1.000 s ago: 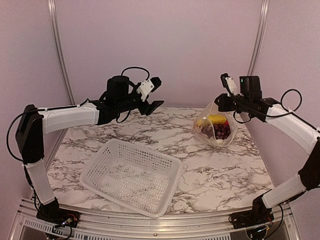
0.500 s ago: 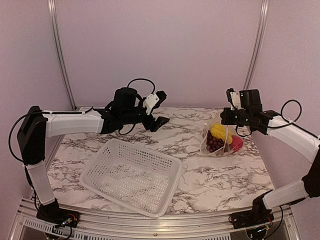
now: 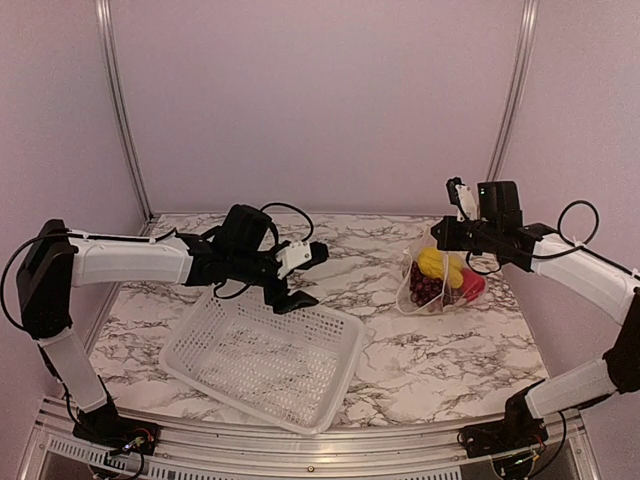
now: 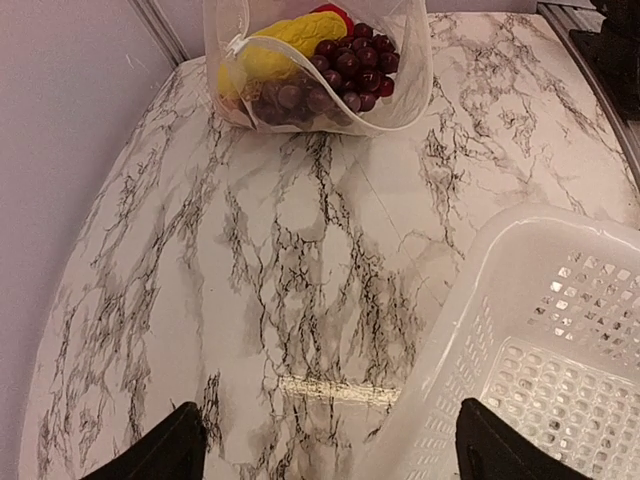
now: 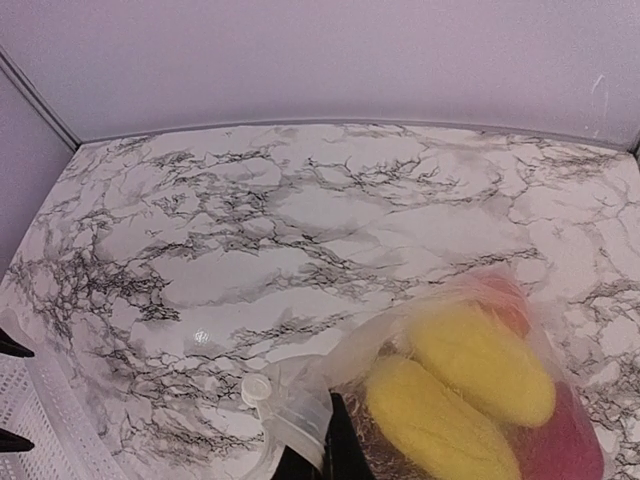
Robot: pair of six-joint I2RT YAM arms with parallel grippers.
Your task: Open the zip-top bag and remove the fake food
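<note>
The clear zip-top bag (image 3: 432, 275) rests on the marble table at the right, its top held up by my right gripper (image 3: 437, 233), which is shut on the bag's upper edge (image 5: 300, 425). Inside are the fake food pieces: yellow pieces (image 5: 470, 385), a dark purple grape bunch (image 4: 345, 75) and a red piece (image 3: 472, 288). My left gripper (image 3: 297, 275) is open and empty over the far rim of the white basket; its fingertips (image 4: 165, 455) frame bare table, with the bag (image 4: 310, 65) well ahead of it.
A white perforated basket (image 3: 262, 352) sits at the front centre-left of the marble table (image 3: 440, 350); its corner shows in the left wrist view (image 4: 545, 350). Pale walls and metal rails (image 3: 120, 110) enclose the back and sides.
My left gripper came down and forward from high at the back to the basket's far rim. The bag, lifted a second ago, sank onto the table, still held by my right gripper.
</note>
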